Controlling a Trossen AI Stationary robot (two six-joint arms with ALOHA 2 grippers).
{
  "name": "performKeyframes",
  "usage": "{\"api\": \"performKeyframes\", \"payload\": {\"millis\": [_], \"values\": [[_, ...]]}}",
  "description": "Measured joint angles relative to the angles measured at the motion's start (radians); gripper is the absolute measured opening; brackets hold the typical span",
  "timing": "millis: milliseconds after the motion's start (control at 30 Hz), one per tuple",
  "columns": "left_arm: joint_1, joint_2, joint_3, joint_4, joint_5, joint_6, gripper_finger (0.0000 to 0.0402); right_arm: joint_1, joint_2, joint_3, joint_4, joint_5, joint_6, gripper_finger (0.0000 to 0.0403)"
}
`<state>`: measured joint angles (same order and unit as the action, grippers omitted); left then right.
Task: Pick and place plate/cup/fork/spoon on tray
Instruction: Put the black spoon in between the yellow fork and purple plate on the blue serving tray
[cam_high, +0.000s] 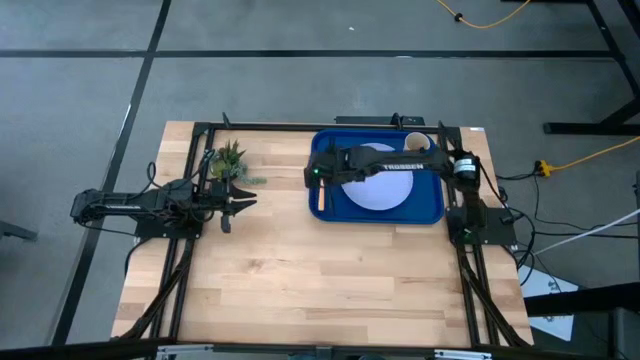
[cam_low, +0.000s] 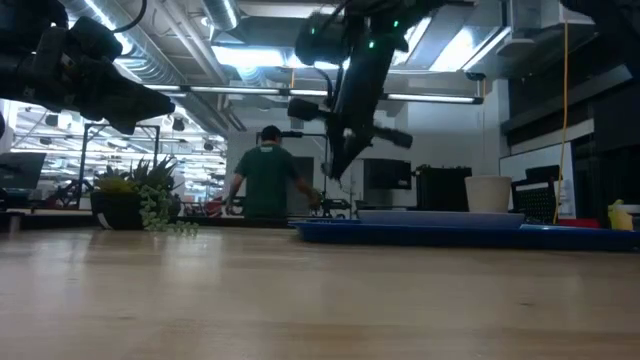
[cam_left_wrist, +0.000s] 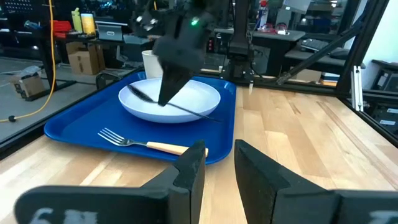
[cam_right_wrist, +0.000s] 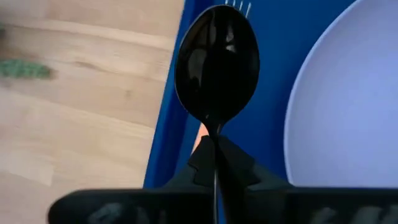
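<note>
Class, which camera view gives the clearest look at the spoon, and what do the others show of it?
The right wrist view: the spoon fills it, bowl outward, held by the right gripper over the tray. The left wrist view shows it as a thin dark line across the plate. The high and low views don't show it clearly.

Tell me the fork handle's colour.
Light tan wood on the fork, clearest in the left wrist view.

Counted relative to the one large rectangular blue plastic tray (cam_high: 432, 210):
- On it: one round pale lavender-blue plate (cam_high: 378, 190), one beige cylindrical cup (cam_high: 417, 143), one tan-handled metal fork (cam_left_wrist: 142, 142).
- Above it: one slim dark spoon (cam_right_wrist: 217, 65).
- Well apart from it: one small green potted plant (cam_high: 229, 160).
</note>
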<state>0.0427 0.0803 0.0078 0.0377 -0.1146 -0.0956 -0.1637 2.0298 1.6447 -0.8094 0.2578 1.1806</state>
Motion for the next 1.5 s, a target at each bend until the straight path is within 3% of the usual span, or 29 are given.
{"api": "performKeyframes", "payload": {"millis": [300, 700, 1333, 1500], "values": [[0.0, 0.0, 0.0, 0.0, 0.0, 0.0, 0.0079, -0.038, 0.05, 0.0, -0.007, -0.035, 0.099, 0.0011], [0.0, 0.0, 0.0, -0.001, 0.0, 0.0, 0.0079, -0.073, 0.13, 0.0, -0.001, -0.076, 0.108, 0.0013], [0.0, 0.0, 0.0, -0.001, 0.0, 0.0, 0.0079, -0.087, 0.135, 0.0, 0.004, -0.068, 0.097, 0.0015], [0.0, 0.0, 0.0, -0.001, 0.0, 0.0, 0.0079, -0.087, 0.135, 0.0, 0.004, -0.068, 0.096, 0.003]]}}
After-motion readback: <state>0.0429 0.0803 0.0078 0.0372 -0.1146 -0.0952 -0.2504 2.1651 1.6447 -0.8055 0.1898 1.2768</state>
